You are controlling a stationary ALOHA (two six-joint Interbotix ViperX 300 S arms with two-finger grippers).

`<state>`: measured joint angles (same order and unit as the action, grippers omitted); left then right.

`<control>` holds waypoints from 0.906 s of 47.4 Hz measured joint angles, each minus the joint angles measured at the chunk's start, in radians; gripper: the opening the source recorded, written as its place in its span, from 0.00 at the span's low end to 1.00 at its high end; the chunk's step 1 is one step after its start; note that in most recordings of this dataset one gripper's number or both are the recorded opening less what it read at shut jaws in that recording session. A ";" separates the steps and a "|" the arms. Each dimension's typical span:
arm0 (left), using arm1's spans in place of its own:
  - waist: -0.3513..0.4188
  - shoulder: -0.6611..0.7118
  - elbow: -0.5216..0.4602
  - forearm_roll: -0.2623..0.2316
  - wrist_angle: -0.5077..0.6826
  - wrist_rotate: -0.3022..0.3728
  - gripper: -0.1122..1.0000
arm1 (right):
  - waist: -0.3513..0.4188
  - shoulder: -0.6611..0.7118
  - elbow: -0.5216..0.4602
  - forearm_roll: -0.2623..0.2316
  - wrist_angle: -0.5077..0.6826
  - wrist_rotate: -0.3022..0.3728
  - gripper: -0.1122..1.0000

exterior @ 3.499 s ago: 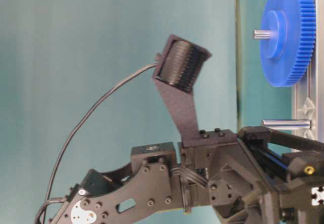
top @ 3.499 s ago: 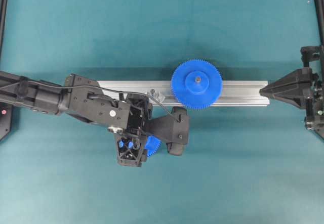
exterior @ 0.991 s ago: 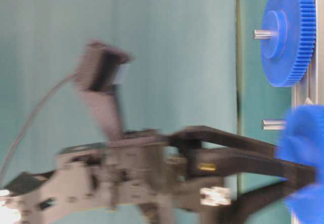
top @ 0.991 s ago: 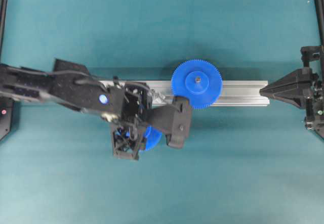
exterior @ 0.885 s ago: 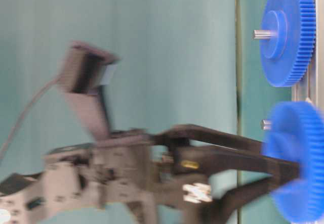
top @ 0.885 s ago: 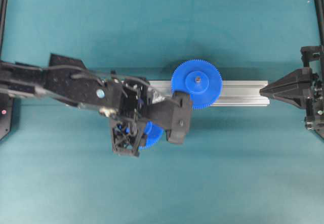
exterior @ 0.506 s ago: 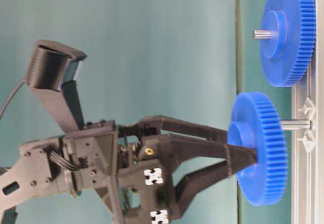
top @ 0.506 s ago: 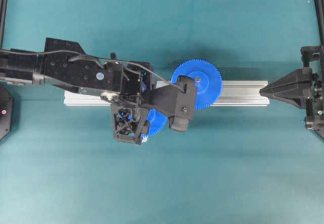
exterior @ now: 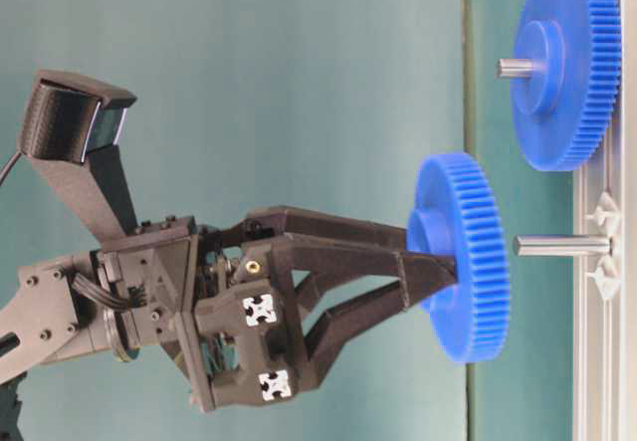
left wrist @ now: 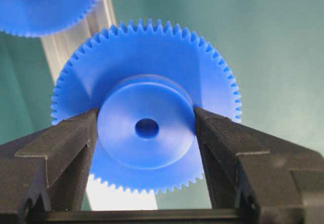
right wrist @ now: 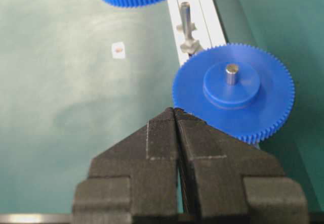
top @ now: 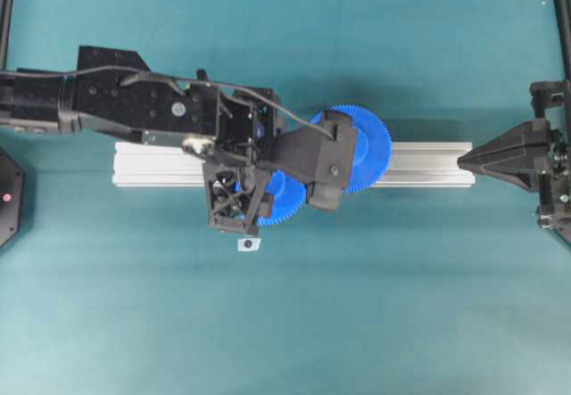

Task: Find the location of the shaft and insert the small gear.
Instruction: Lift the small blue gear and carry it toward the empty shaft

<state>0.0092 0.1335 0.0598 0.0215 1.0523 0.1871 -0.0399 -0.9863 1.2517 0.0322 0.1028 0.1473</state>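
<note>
While the left end effector [exterior: 438, 272] clamps the raised round hub of the small blue plastic toothed gear [exterior: 460, 258] between its two black fingers [left wrist: 66, 150], the gear hangs in the air, clear of the grey metal shaft [exterior: 560, 245]. That pin stands up from the long ribbed silver aluminium rail [top: 428, 164] on the teal tabletop [top: 401, 306]. In the table-level view, which is turned on its side, a gap separates the gear's face from the pin's free tip, so insertion is judged not yet begun: the grasp and lift are done, while alignment, lowering and release remain.

The gear's flat faces lie roughly parallel to the rail, tilted slightly. Its bore axis [left wrist: 147, 128] runs about parallel to the shaft's long axis, hub facing away from the rail, but the bore appears offset to one side of the pin.

The larger blue gear [right wrist: 234, 91] is already seated on its own pin farther along the rail.

The right end effector [right wrist: 175, 115] is pressed closed on nothing, parked at the rail's far end.
</note>
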 measured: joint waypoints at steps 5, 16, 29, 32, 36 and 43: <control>0.011 0.005 -0.008 0.000 0.000 0.012 0.68 | -0.002 0.000 0.000 0.000 0.002 0.002 0.10; 0.032 0.023 -0.014 0.000 0.000 0.037 0.68 | -0.002 0.002 0.000 -0.002 0.002 0.000 0.10; 0.052 0.046 -0.015 0.000 0.000 0.060 0.68 | -0.002 0.000 0.000 0.000 0.002 0.000 0.10; 0.057 0.051 -0.018 0.000 0.000 0.063 0.68 | -0.002 0.002 0.000 0.000 0.002 0.000 0.10; 0.058 0.061 -0.028 0.000 -0.002 0.066 0.68 | 0.000 0.000 0.000 0.000 0.000 0.002 0.10; 0.061 0.075 -0.044 0.000 -0.002 0.075 0.68 | -0.002 0.000 0.000 0.000 0.002 0.002 0.10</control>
<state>0.0706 0.2086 0.0153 0.0215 1.0508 0.2623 -0.0414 -0.9863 1.2517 0.0322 0.1043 0.1488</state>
